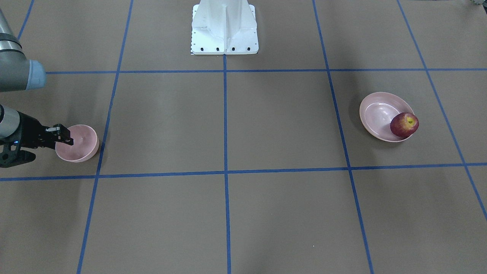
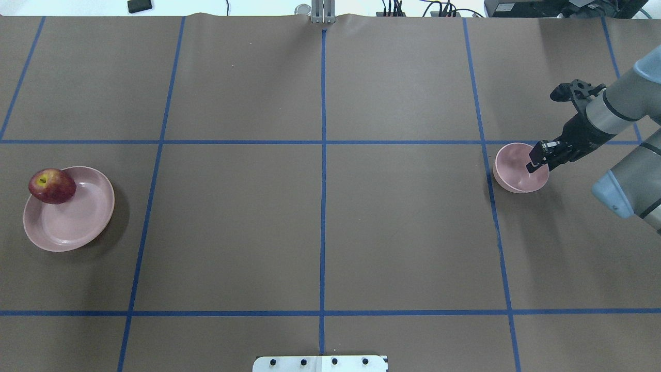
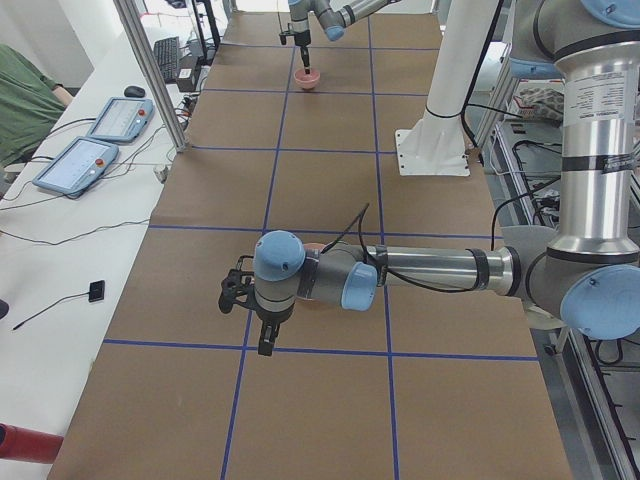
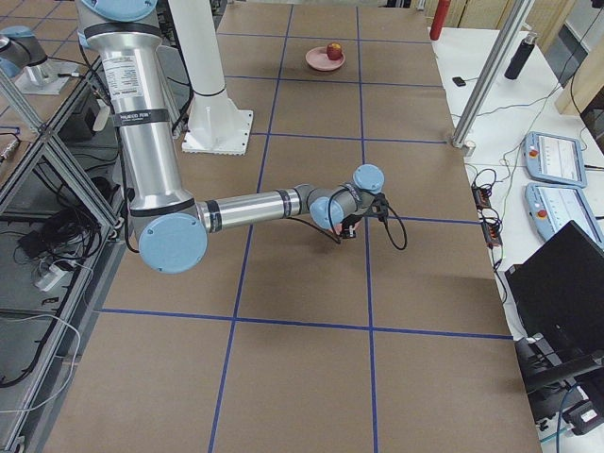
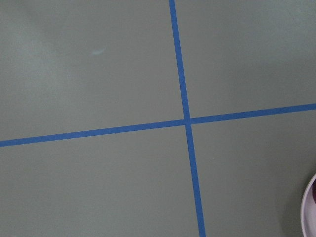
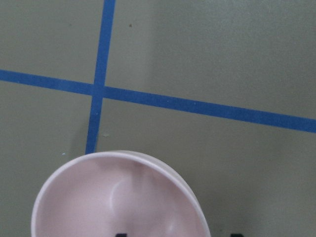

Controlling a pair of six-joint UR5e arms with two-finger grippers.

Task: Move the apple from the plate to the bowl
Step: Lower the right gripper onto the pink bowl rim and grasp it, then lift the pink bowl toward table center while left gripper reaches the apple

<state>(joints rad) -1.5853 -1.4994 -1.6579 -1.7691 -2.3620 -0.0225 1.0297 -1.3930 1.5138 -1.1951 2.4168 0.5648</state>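
Observation:
The dark-red apple [image 1: 404, 125] [image 2: 51, 186] rests on the outer rim of the pale-pink plate [image 1: 374, 114] [image 2: 77, 222], far from the bowl. The small pink bowl [image 1: 81, 146] [image 2: 516, 173] stands at the other end of the table. My right gripper [image 1: 65, 137] [image 2: 539, 156] is open; its jaws straddle the bowl's rim, one finger inside and one outside, and the bowl [image 6: 118, 197] is empty in the right wrist view. My left gripper [image 3: 263, 345] points down above the table near the plate; I cannot tell if it is open. The left wrist view catches only the plate's edge [image 5: 310, 207].
The white robot base [image 1: 224, 30] [image 2: 320, 363] stands at the table's middle edge. Blue tape lines [image 2: 323, 155] grid the brown table. Metal posts [image 3: 155, 75] and control tablets [image 3: 78, 165] line the operators' side, where a person sits [image 3: 25, 100].

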